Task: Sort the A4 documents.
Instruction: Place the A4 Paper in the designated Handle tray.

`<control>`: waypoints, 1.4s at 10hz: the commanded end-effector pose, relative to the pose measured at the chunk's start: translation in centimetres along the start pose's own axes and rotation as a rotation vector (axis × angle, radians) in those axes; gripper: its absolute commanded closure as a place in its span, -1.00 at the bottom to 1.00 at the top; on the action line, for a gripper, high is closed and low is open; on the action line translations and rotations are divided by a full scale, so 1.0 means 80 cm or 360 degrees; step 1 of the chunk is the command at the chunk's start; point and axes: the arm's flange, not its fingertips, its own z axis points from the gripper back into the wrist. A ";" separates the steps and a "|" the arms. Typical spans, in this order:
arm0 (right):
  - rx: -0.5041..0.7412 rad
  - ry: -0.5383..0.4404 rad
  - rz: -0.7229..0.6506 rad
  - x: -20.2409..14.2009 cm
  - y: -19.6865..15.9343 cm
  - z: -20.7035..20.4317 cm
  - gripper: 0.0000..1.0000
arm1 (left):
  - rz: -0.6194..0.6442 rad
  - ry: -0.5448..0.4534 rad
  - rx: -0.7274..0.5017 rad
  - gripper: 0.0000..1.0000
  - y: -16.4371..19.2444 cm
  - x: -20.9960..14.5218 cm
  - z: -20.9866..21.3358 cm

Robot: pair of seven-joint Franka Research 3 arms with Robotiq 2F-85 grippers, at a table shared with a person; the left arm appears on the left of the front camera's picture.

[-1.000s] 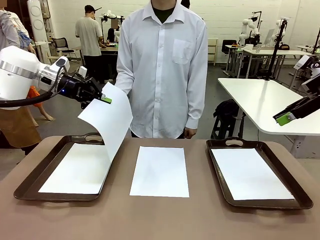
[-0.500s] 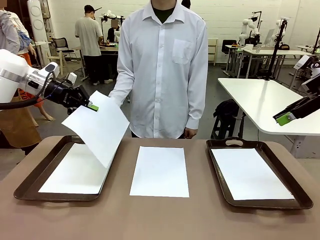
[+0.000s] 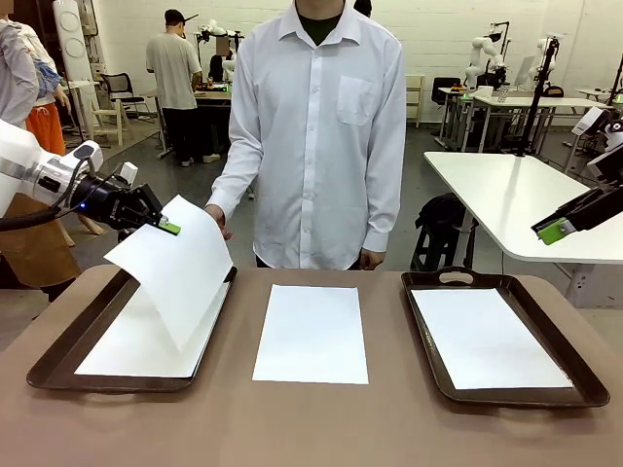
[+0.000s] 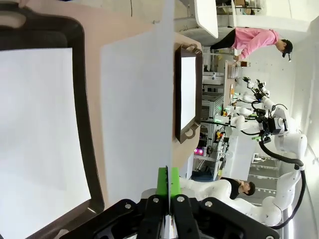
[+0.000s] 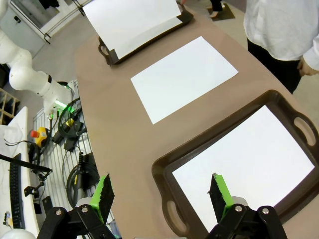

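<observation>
My left gripper (image 3: 167,227) is shut on the top edge of a white A4 document (image 3: 180,275), which hangs tilted over the left dark brown tray (image 3: 58,358). Another sheet (image 3: 136,336) lies flat in that tray. In the left wrist view the held sheet (image 4: 137,99) runs edge-on from my green pads (image 4: 162,181), with the tray's sheet (image 4: 37,134) beside it. A third sheet (image 3: 311,333) lies on the table's middle, and one more (image 3: 487,338) rests in the right tray (image 3: 506,394). My right gripper (image 3: 557,231) hovers open, high at the right; below it lie the right tray's sheet (image 5: 249,164) and the middle sheet (image 5: 182,77).
A person in a white shirt (image 3: 316,136) stands at the far edge, one hand (image 3: 219,219) close behind the held sheet. The table is brown (image 3: 311,428). A white table (image 3: 516,195) stands back right.
My left gripper has carried the held sheet leftward and downward, from above the left tray's inner edge to low over that tray. The right arm has stayed still.
</observation>
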 end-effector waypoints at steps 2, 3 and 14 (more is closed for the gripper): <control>0.0003 -0.0003 0.0014 -0.001 0.001 0.000 -1.00 | 0.0075 -0.0119 0.0108 0.98 0.018 -0.027 0.021; 0.0003 -0.0003 0.0014 -0.001 0.001 0.000 -1.00 | 0.0093 -0.0144 0.0218 0.98 0.034 -0.031 0.024; 0.0003 -0.0003 0.0014 -0.001 0.001 0.000 -1.00 | -0.0038 -0.0088 0.0688 0.98 0.083 -0.031 0.004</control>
